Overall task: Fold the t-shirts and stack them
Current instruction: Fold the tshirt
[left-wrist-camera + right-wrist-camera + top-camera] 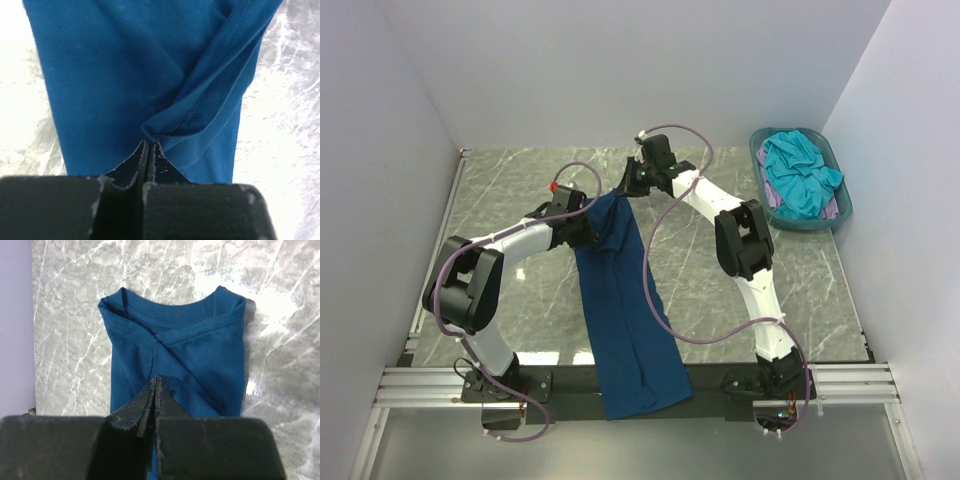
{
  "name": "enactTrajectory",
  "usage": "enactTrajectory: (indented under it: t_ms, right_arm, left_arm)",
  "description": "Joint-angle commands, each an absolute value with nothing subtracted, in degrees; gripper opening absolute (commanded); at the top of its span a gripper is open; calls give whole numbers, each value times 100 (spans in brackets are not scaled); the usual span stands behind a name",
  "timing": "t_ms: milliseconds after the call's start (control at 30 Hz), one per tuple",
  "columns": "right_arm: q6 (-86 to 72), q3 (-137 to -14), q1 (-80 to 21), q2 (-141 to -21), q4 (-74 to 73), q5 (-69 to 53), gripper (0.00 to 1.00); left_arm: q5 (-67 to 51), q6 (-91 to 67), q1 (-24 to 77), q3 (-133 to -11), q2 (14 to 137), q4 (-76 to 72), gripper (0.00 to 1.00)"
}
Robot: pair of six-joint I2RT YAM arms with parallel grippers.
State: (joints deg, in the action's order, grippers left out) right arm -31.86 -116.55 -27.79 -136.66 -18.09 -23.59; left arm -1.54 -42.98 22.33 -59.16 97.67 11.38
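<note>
— Top external view: the navy t-shirt lies as a long narrow strip down the table, its near end drooping over the edge.

— And the arms?

— The left gripper and right gripper are each pinched shut on its far end. Half folded, I'd say. The turquoise t-shirt and lilac t-shirt wait in the basket; nothing's stacked.

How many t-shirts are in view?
3. A dark blue cloth t-shirt lies stretched along the grey marbled table; a turquoise t-shirt sits in the teal plastic basket, far right, atop a pale lilac one. More may be hidden underneath.
</note>
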Motion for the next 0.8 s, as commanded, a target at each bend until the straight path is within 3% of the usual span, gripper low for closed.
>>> enactTrajectory:
  t_ms: [0, 200, 767]
  right_arm:
    - [-3261, -11689, -2733, -13895, -1441, -2417, 3]
    - [-3313, -11804, -2733, -14054, -1424, -2487, 11]
    - [-3032, -11339, -2602, -13404, -1380, -2584, 35]
  left_arm:
    - [-9, -4421, 2180, -6038, 9738, 1230, 1]
    - [176, -4614, 2083, -5906, 9756, 1248, 2]
    - [343, -4781, 1899, -5898, 9624, 1511, 22]
